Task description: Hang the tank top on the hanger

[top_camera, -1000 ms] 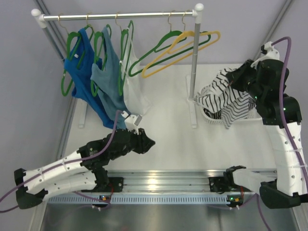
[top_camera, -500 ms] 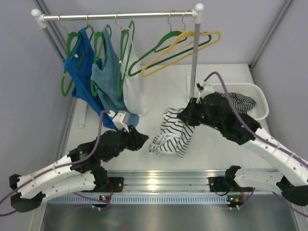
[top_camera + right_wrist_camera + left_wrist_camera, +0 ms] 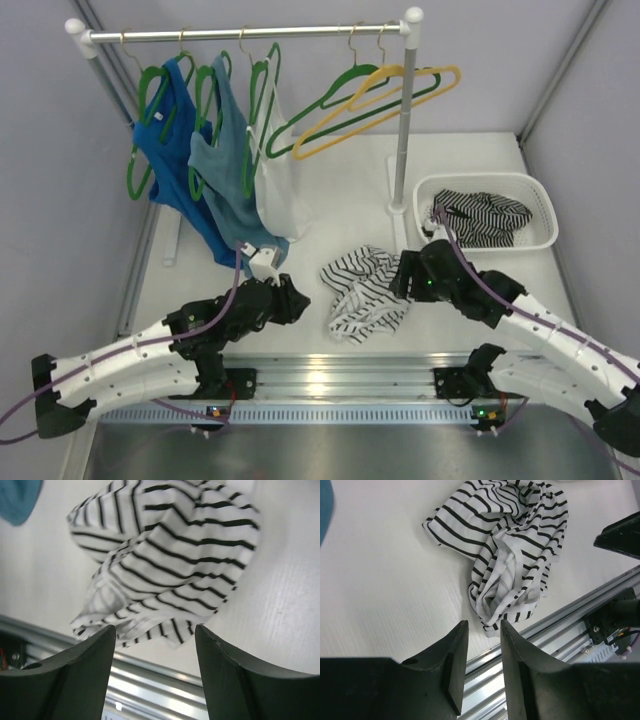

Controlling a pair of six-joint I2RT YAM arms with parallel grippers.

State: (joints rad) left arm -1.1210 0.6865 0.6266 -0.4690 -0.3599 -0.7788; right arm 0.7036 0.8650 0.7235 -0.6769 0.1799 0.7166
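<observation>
Bright, even light from overhead; only faint soft shadows beside the tank top [image 3: 365, 292]; glare on the metal rail [image 3: 318, 385]; in the wrist views, the near fingers [image 3: 75, 680] are dark and blurred.

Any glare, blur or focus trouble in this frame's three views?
Top external: evenly lit and sharp, with a glare patch on the metal rail. Left wrist: the tank top is crisp, the left hand dark and slightly soft. Right wrist: the top's stripes blur toward its lower edge, and the right hand is dark and out of focus.
</observation>
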